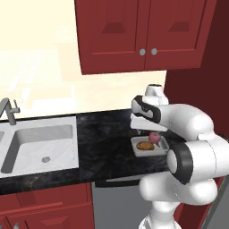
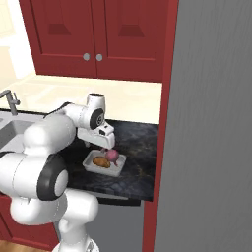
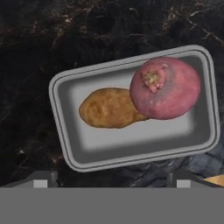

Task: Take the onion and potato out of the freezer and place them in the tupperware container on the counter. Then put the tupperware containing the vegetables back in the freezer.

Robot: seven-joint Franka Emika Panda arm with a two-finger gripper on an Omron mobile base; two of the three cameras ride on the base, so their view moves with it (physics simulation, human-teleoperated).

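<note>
From the left base view my arm's white elbow covers the near right corner of the counter (image 1: 103, 134), and the gripper (image 1: 150, 132) is visible below the wrist housing. In the hand view the two fingertips (image 3: 40, 178) sit far apart at the bottom edge, so I read the jaws as spread wide with nothing between them. Directly below them lies one tupperware container (image 3: 65, 127), a shallow pale grey tub, resting on the black marbled counter toward its right end, near the front edge. It holds two things: one brown potato (image 3: 109, 107) lying flat, and one reddish-purple onion (image 3: 168, 87) touching the potato and overlapping its end. In the right base view the freezer (image 2: 211, 123) fills the right side as a flat grey door, cut off by the frame. One steel sink (image 1: 40, 145) is set in the counter's left end.
</note>
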